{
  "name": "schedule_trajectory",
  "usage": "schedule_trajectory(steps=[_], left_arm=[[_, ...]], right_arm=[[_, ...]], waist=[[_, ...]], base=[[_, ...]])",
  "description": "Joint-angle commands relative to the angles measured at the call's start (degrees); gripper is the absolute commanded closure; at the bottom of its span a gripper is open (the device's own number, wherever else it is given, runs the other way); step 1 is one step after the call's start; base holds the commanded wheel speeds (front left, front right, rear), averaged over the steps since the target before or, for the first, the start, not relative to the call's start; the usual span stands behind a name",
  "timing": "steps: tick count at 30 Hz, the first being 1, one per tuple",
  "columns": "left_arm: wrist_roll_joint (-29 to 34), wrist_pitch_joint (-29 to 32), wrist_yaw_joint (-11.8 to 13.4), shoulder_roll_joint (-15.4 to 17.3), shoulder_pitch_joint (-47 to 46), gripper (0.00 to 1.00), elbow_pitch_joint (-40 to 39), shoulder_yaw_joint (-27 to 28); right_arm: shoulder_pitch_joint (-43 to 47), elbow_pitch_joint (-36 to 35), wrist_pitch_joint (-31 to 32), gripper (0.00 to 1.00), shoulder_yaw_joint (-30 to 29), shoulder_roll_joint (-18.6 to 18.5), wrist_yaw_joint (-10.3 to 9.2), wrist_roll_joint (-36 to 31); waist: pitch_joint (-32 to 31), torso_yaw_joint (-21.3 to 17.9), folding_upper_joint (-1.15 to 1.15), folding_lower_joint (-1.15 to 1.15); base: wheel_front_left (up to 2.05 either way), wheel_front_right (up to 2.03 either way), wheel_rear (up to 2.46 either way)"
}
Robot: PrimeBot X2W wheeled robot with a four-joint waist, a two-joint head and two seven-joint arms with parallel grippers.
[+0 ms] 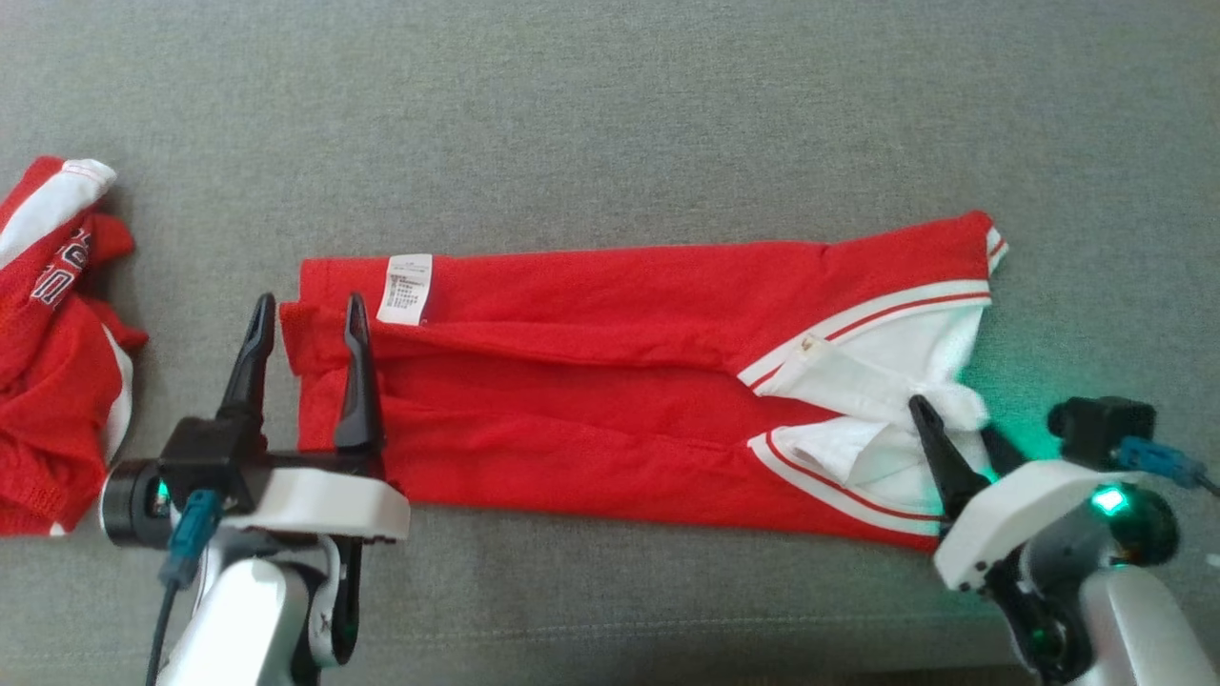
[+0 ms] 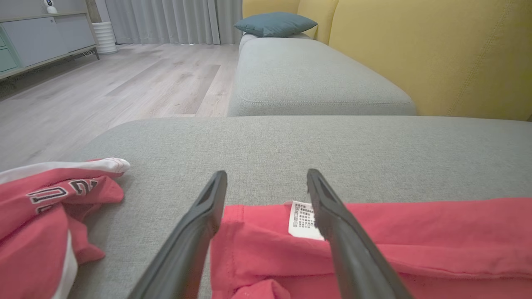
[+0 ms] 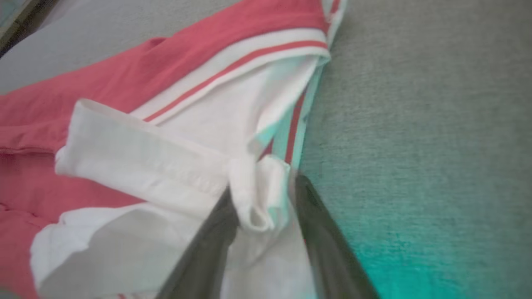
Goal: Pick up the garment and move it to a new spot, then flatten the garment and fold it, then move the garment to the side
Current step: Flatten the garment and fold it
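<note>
The garment (image 1: 610, 381) is a red shirt with white, red-striped trim. It lies folded into a long band across the grey sofa seat (image 1: 610, 114). A white label (image 1: 405, 289) shows near its left end. My left gripper (image 1: 310, 305) hovers open over that end, one finger off the cloth's edge and one over it. In the left wrist view the left gripper (image 2: 267, 174) frames the label (image 2: 301, 220) and the red hem (image 2: 415, 232). My right gripper (image 1: 953, 417) is at the white right end. In the right wrist view the right gripper (image 3: 262, 189) pinches a bunched white fold (image 3: 249, 207).
A second red and white garment (image 1: 48, 362) lies crumpled at the seat's left edge (image 2: 37, 216). Beyond it are a wooden floor (image 2: 124, 83), another grey seat with a teal pillow (image 2: 274, 23) and the yellow backrest (image 2: 436, 50).
</note>
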Motion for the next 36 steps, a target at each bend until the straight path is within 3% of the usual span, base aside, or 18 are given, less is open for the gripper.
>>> schedule_trajectory(steps=[1,7,16,22,26,30,36], left_arm=[[0.4,-0.7,-0.2,0.5,-2.1,0.00,-1.7,2.2],[0.5,-0.9,-0.1,0.6,-2.1,0.00,-1.6,2.5],[-0.2,-1.1,-0.2,0.1,-1.6,0.00,-1.0,2.7],[-0.5,-1.1,-0.2,-0.1,-1.1,0.00,-0.6,2.7],[-0.6,-1.2,-0.3,-0.1,-0.9,0.00,-0.5,2.8],[-0.6,-1.2,-0.4,-0.2,-0.8,0.00,-0.4,2.5],[-0.7,-1.2,-0.7,-0.5,-0.9,0.00,-0.1,1.5]], right_arm=[[1.5,0.7,2.2,1.00,3.6,0.9,0.22,0.5],[0.9,-4.7,0.8,1.00,0.8,-0.3,0.22,1.7],[0.6,-6.9,2.6,1.00,-12.3,-7.5,0.22,1.2],[0.7,-9.0,4.0,1.00,-15.1,-10.3,0.22,-0.5],[-1.9,-14.3,5.0,1.00,-10.7,-11.6,0.22,-2.8],[-6.1,-19.9,6.9,1.00,-2.1,-12.4,0.22,-4.0],[-10.7,-21.4,8.7,1.00,13.4,-8.0,0.22,-1.1]], waist=[[0.0,-0.1,0.00,0.00],[-0.7,-0.7,0.00,0.00],[-2.5,-1.2,0.00,0.00],[-3.9,-1.4,0.00,0.00],[-5.0,-1.8,0.00,0.00],[-6.2,-1.7,0.00,0.00],[-7.4,-0.5,0.00,0.00]], base=[[0.00,0.00,0.00],[0.00,0.00,0.00],[0.00,0.00,0.00],[0.00,0.00,0.00],[0.00,0.00,0.00],[0.00,0.00,0.00],[0.00,0.00,0.00]])
